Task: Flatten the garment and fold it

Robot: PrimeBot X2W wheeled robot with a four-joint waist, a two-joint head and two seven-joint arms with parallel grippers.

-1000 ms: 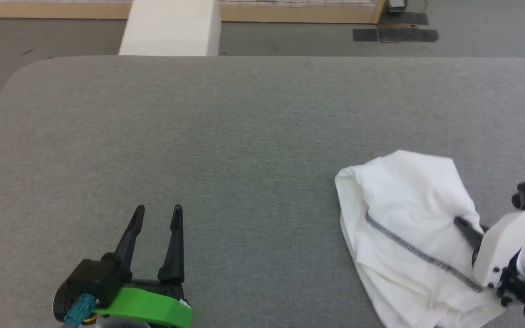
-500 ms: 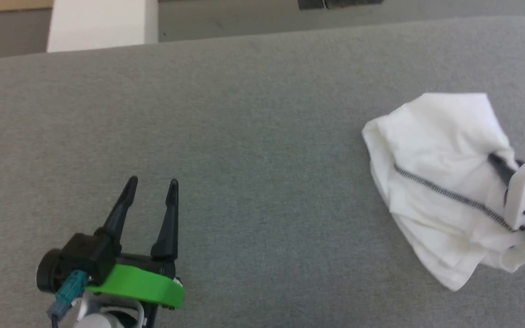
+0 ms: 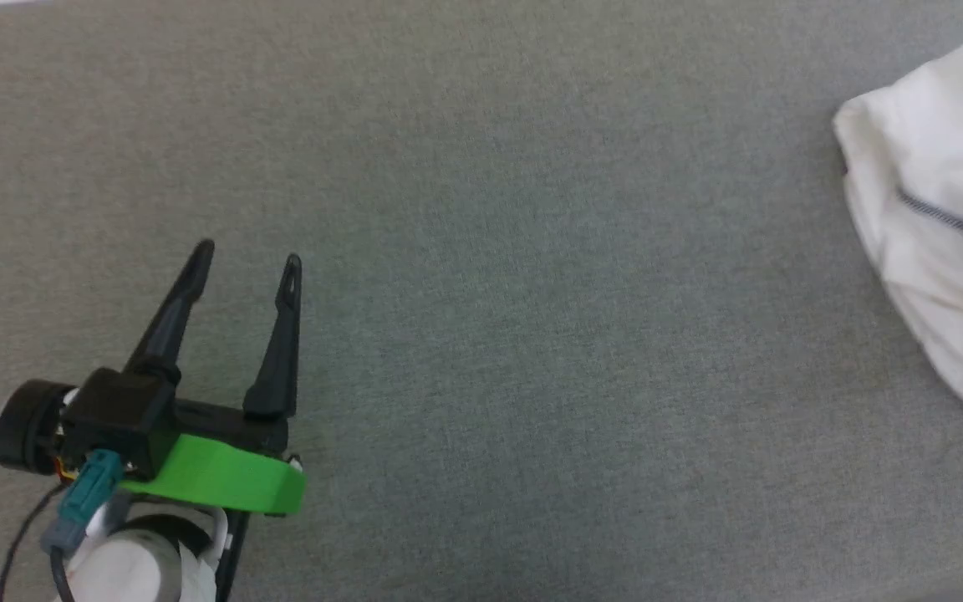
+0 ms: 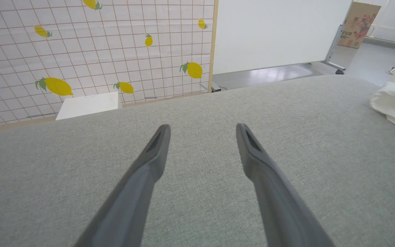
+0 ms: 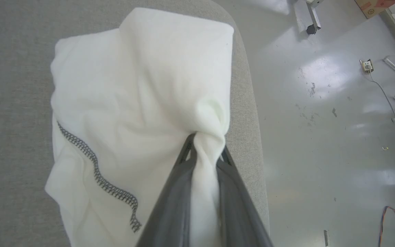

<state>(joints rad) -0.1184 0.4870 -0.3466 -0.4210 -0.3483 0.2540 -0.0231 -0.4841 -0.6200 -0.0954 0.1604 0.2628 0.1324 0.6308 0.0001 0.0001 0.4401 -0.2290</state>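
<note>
garment (image 3: 933, 226): white, bunched, at 3 o'clock on grey tabletop (image 3: 481, 251), one fold clenched in right pincer (image 5: 206, 142). left pincer (image 3: 248, 252): released, idle at 8 o'clock. head camera has dipped closer; flattening not yet begun.

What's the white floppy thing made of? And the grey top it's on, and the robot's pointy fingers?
The garment: thin soft white cloth, matte; it bunches where the right gripper pinches it.
The table top: seemingly grey woven fabric, with a fine speckled weave.
Fingers of the left gripper: probably hard dark plastic, smooth with a faint sheen; hard to be sure.
</note>
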